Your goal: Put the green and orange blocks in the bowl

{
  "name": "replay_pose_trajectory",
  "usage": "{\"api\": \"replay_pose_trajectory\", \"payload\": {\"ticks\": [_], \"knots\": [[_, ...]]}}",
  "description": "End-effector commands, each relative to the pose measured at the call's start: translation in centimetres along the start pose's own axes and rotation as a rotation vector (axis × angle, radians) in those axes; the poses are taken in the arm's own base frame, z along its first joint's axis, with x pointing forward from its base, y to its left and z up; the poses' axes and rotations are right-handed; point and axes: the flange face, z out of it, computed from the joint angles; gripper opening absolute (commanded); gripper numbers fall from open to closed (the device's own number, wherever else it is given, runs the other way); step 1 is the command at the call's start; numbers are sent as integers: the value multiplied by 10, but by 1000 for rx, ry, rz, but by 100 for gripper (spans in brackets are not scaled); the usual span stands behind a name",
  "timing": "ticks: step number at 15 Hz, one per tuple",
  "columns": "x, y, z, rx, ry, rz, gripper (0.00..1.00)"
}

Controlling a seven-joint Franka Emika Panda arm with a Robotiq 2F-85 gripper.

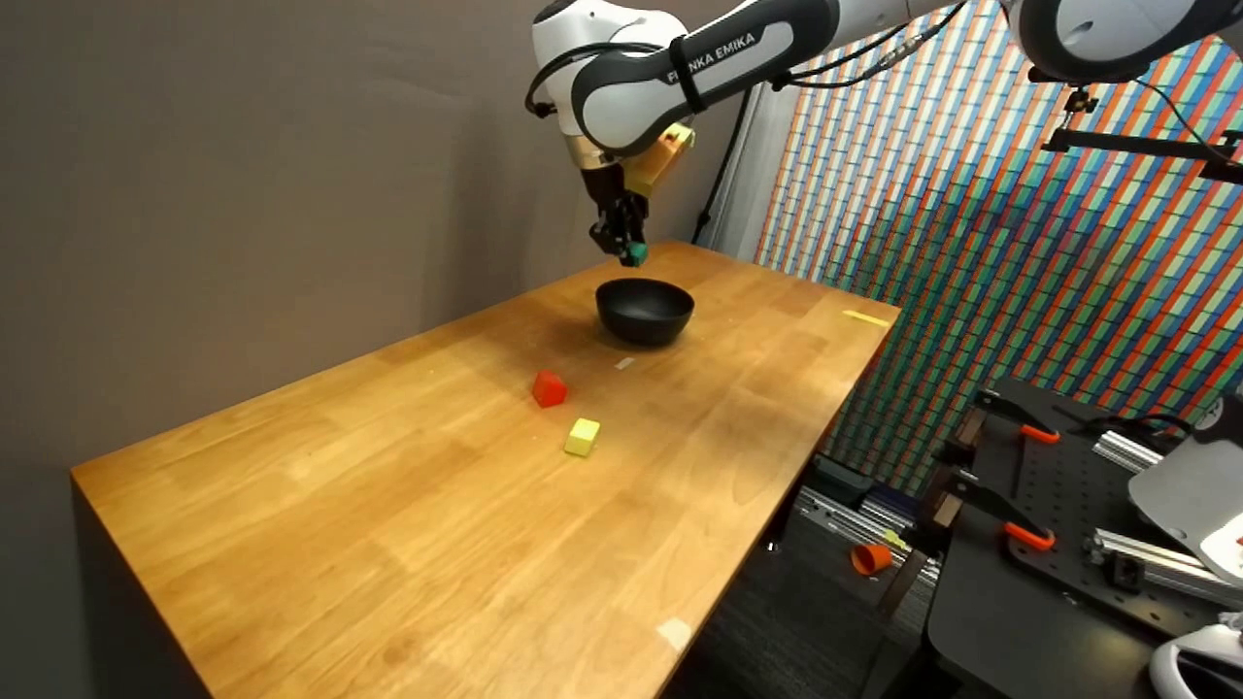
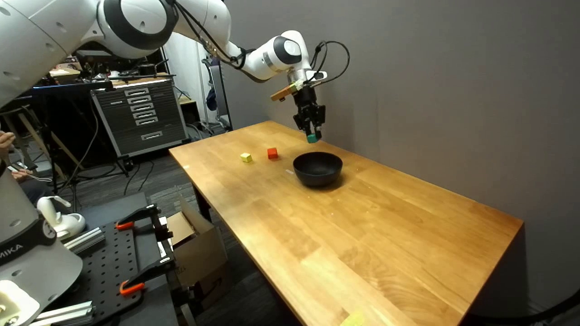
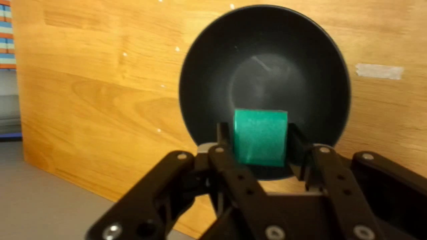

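My gripper (image 1: 622, 245) is shut on the small green block (image 1: 637, 254) and holds it in the air above the black bowl (image 1: 645, 318). In the wrist view the green block (image 3: 261, 137) sits between the two fingertips (image 3: 258, 141), over the bowl's (image 3: 267, 76) lower part; the visible inside of the bowl holds nothing. In an exterior view the gripper (image 2: 313, 130) and green block (image 2: 311, 138) are above the bowl's (image 2: 318, 175) far rim. The orange-red block (image 1: 549, 389) lies on the table apart from the bowl, also seen in an exterior view as the orange-red block (image 2: 272, 153). It is out of the wrist view.
A pale yellow cube (image 1: 582, 437) lies near the orange-red block, and the yellow cube also shows in an exterior view (image 2: 246, 157). The wooden table (image 1: 418, 524) runs along a grey wall (image 1: 291, 194). A tape scrap (image 3: 379, 71) lies beside the bowl.
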Motion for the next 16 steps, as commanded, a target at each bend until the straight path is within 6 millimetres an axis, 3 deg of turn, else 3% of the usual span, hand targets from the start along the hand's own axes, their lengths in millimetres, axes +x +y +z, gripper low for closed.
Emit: {"api": "replay_pose_trajectory", "payload": {"ticks": [1, 4, 8, 12, 16], "knots": [[-17, 29, 18, 2, -60, 56, 78], [-20, 15, 23, 163, -81, -20, 99], [-16, -45, 6, 354, -63, -111, 100], [-21, -120, -20, 521, -32, -247, 100], [-29, -182, -22, 621, -31, -391, 100]]}}
